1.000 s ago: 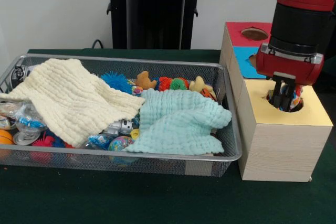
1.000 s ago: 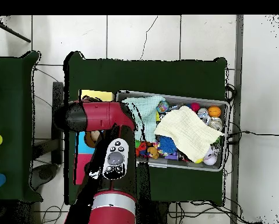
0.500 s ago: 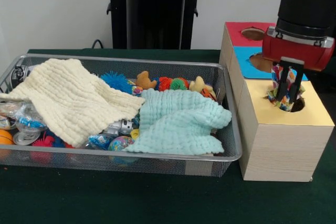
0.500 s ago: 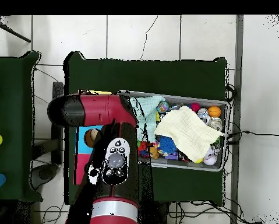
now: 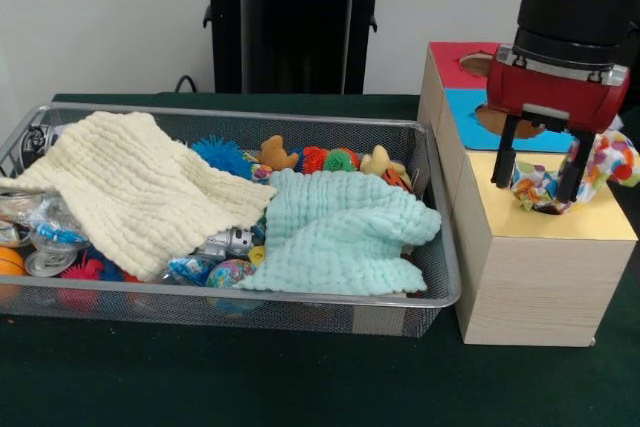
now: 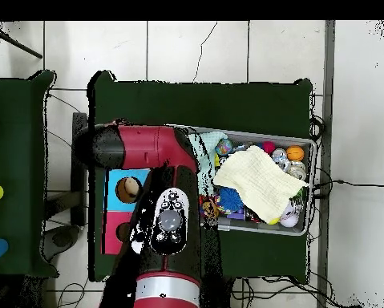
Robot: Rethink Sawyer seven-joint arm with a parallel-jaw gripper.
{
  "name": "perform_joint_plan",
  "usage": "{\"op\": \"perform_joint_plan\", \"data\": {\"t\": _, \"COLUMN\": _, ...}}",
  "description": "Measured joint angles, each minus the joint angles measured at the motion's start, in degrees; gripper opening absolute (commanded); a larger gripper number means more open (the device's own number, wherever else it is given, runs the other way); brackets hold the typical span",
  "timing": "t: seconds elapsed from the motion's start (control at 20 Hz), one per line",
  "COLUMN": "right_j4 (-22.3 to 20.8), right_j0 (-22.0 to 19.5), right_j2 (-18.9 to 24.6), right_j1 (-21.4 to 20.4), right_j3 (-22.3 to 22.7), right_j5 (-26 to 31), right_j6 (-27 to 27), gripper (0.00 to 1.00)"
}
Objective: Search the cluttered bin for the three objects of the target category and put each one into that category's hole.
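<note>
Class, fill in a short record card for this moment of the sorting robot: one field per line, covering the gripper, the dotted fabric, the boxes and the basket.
Gripper: gripper open, fingers spread above the yellow-faced box
Dotted fabric: polka-dot fabric piece bunched at the round hole, partly sticking out; a dotted flap shows beside one finger
Other boxes: blue-faced box and red-faced box behind
Basket: wire mesh bin holding the cream waffle cloth, the mint waffle cloth and small toys
</note>
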Motion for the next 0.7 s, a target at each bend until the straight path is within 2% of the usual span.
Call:
{"op": "perform_joint_plan", "data": {"t": 0.4, "right_j4": 0.0, "right_j0": -0.2, "right_j2": 0.0, "right_j1": -0.84, "right_j3": -0.45, "right_j5": 0.12, "right_j6": 0.0, "gripper": 1.0}}
{"op": "perform_joint_plan", "data": {"t": 0.7, "right_j4": -0.01, "right_j0": -0.21, "right_j2": -0.01, "right_j1": -3.27, "right_j3": -0.78, "right_j5": 4.96, "right_j6": 0.0, "gripper": 1.0}}
